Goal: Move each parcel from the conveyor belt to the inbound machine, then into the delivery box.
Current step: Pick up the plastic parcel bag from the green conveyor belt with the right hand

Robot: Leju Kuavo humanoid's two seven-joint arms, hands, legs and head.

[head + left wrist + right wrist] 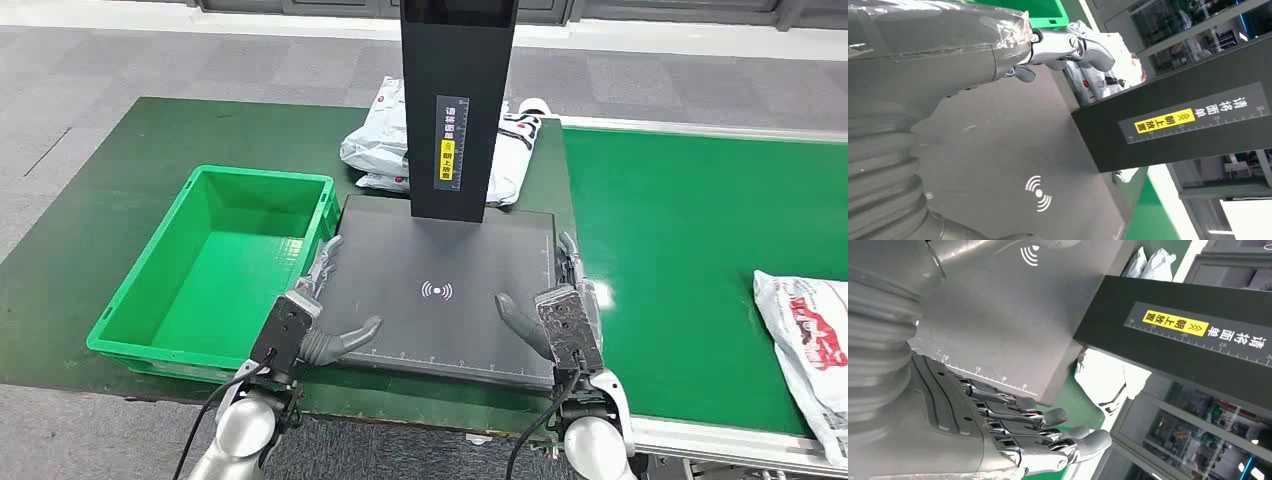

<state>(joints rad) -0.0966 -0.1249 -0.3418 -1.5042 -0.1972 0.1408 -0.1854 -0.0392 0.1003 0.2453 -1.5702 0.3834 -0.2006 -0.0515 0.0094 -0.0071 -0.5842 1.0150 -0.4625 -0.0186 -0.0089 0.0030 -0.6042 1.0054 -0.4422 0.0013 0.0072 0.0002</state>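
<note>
A white parcel [808,345] with red print lies on the green conveyor belt [680,230] at the far right. The inbound machine's dark plate [440,290] with its black post [455,110] stands in the middle, bare. My left hand [300,325] hovers at the plate's near left corner, fingers spread, holding nothing. My right hand [560,315] is at the plate's near right edge, fingers apart [1048,435] and empty. The green delivery box [225,270] to the left is empty. The left hand [948,65] fills much of its wrist view.
More white parcels [385,140] lie behind the post on the green table [110,190], also visible as parcels [1108,380] in the right wrist view. The table's front edge runs just below my hands. Grey floor lies beyond.
</note>
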